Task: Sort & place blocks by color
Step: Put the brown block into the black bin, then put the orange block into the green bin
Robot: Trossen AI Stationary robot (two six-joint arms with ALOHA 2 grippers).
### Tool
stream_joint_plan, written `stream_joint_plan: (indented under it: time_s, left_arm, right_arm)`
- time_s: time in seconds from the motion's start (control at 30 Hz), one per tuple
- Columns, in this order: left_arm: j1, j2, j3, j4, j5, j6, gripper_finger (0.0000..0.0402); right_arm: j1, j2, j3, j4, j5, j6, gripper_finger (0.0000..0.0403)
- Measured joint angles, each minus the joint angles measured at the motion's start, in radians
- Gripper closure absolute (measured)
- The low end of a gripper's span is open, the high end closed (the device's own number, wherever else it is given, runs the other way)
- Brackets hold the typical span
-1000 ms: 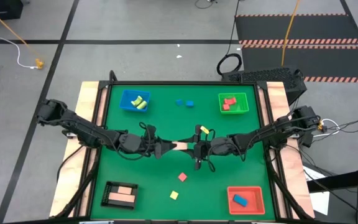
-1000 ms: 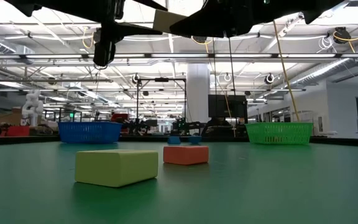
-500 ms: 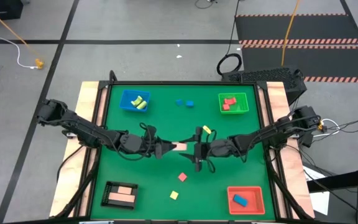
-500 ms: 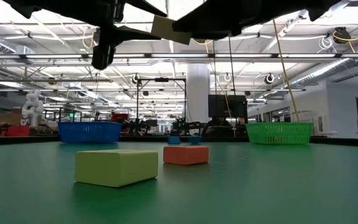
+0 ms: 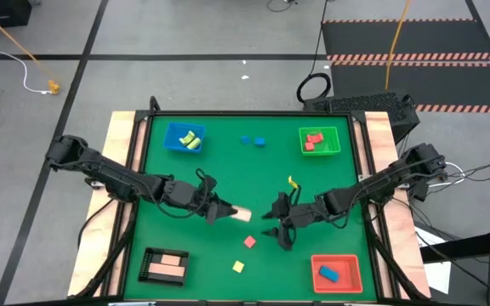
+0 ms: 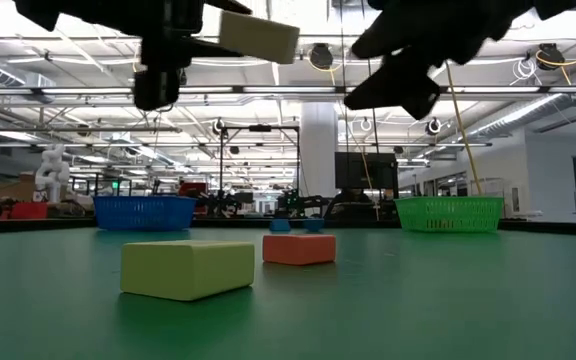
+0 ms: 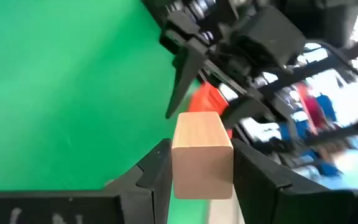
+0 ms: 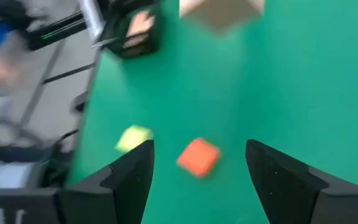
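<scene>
Green baize covers the table (image 5: 330,183), which sits on a grey floor marked with dark lines.

Views. Only the high view gives the whole layout: four trays, one toward each corner. The low view alone shows the pale block (image 6: 258,36) well above the table top, carried in the air, and it looks into the room beyond. The left wrist view alone shows the grip: two dark fingers (image 7: 157,171) pressed against opposite faces of that block. The right wrist view alone shows the right arm's two fingers (image 8: 132,171) spread wide with nothing between them.

Grippers. The left gripper (image 5: 228,212) is closed around the pale block near the table's centre. The right gripper (image 5: 276,228) hangs just beside it, apart from it, open and empty.

Count, high view.
- Loose on the baize: two blue blocks (image 5: 252,140), one red block (image 5: 249,242), one yellow-green block (image 5: 238,267).
- Blue tray (image 5: 170,132): two yellow-green blocks (image 5: 190,139).
- Green tray (image 5: 336,130): red blocks (image 5: 314,140), number unclear.
- Red tray (image 5: 354,262): one blue block (image 5: 328,273).
- Black tray (image 5: 147,266): two pale bars (image 5: 169,265), lying side by side with long axes across the table.

Orientation. The held block's long axis runs level, roughly in line with the left gripper and pointing toward the right gripper.
</scene>
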Motion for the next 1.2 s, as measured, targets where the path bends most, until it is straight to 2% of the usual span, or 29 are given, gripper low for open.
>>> stream_joint_plan:
  time_s: [0.07, 0.17, 0.23, 0.37, 0.47, 0.67, 0.83, 1.03, 1.2]
  left_arm:
    - [-0.014, -0.022, 0.0, -0.019, 0.066, -0.038, 0.0267]
    - [-0.076, -0.07, 0.001, -0.076, 0.165, -0.103, 0.0267]
    - [-0.132, -0.094, 0.002, -0.112, 0.187, -0.164, 0.0267]
    - [-0.269, -0.138, 0.002, -0.212, 0.186, -0.35, 0.0252]
    - [-0.374, -0.142, 0.002, -0.323, 0.128, -0.517, 0.0241]
    - [-0.525, -0.14, -0.001, -0.538, 0.104, -0.828, 0.0268]
    - [-0.572, -0.146, 0.0, -0.546, 0.086, -0.855, 0.0263]
    - [-0.6, -0.146, 0.0, -0.7, 0.104, -0.91, 0.0223]
    - [-0.609, -0.146, 0.0, -0.786, 0.139, -0.96, 0.0233]
  right_arm:
    - [0.017, 0.002, 0.0, -0.001, -0.037, 0.047, 0.016]
    - [0.04, 0.001, 0.0, 0.003, -0.035, 0.078, 0.016]
    - [0.052, 0.002, 0.0, 0.016, -0.031, 0.078, 0.016]
    - [0.061, 0.013, 0.0, 0.058, -0.021, 0.068, 0.016]
    - [0.058, 0.035, 0.0, 0.092, 0.034, 0.027, 0.0161]
    - [0.039, 0.11, 0.0, 0.126, 0.043, -0.026, 0.0161]
    - [0.024, 0.187, 0.0, 0.179, 0.043, -0.153, 0.0161]
    - [0.003, 0.289, -0.001, 0.263, 0.042, -0.216, 0.0161]
    - [-0.009, 0.31, -0.001, 0.272, 0.042, -0.201, 0.0161]
